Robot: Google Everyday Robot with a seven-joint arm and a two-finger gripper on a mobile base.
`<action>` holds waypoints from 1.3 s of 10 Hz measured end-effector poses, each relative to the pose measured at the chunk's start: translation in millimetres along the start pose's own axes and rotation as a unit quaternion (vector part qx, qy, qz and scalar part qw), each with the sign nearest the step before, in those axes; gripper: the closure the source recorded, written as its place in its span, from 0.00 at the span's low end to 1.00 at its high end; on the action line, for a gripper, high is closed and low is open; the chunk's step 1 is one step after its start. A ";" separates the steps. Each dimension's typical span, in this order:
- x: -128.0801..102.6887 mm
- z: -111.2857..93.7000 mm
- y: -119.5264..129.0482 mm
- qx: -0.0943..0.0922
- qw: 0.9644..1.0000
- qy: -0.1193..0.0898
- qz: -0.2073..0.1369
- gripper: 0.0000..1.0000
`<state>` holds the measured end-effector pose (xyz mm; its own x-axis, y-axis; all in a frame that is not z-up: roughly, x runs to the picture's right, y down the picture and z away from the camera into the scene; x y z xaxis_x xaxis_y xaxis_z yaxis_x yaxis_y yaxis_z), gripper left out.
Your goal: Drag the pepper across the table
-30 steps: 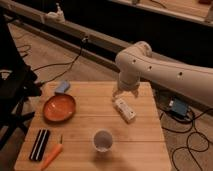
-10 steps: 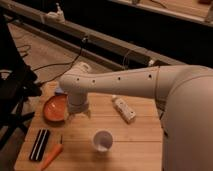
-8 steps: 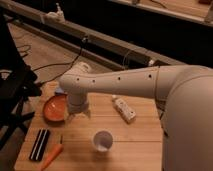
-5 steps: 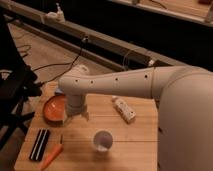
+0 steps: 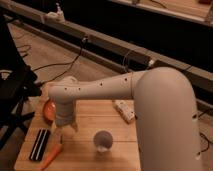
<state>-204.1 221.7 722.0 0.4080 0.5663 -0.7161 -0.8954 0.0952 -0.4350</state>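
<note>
The pepper (image 5: 51,157) is slim and orange and lies near the front left corner of the wooden table (image 5: 85,155). My arm reaches in from the right across the table. The gripper (image 5: 62,133) points down at the left side, just above and behind the pepper's upper end and in front of the orange bowl (image 5: 48,111). It does not touch the pepper.
A black rectangular object (image 5: 40,144) lies left of the pepper. A white cup (image 5: 103,140) stands at the front middle. A white power strip (image 5: 125,110) lies at the right. The arm hides most of the bowl. Cables and a black chair are on the floor to the left.
Three seconds ago the arm was over the right side. It has swung left over the bowl, and in the last half second the gripper came a little down towards the pepper.
</note>
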 end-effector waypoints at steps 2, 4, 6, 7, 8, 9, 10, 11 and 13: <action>-2.8 19.7 9.8 -0.010 1.000 0.011 0.015 0.33; -6.3 31.6 21.9 -0.005 1.000 0.004 0.029 0.33; -7.7 32.2 23.1 -0.002 0.999 -0.001 0.032 0.33; -7.7 32.3 23.3 -0.002 0.999 -0.001 0.032 0.33; -7.7 32.3 23.4 -0.002 0.999 -0.001 0.032 0.33; -7.1 32.8 23.8 -0.003 0.999 0.000 0.032 0.33; -1.7 39.9 27.4 -0.012 0.999 0.012 0.032 0.33; 2.6 44.7 32.5 -0.018 0.999 0.021 0.029 0.33; 8.4 56.4 40.8 -0.034 0.998 0.036 0.026 0.33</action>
<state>-247.2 276.6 729.0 0.3751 0.5085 -0.7751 -0.9028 0.0107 -0.4299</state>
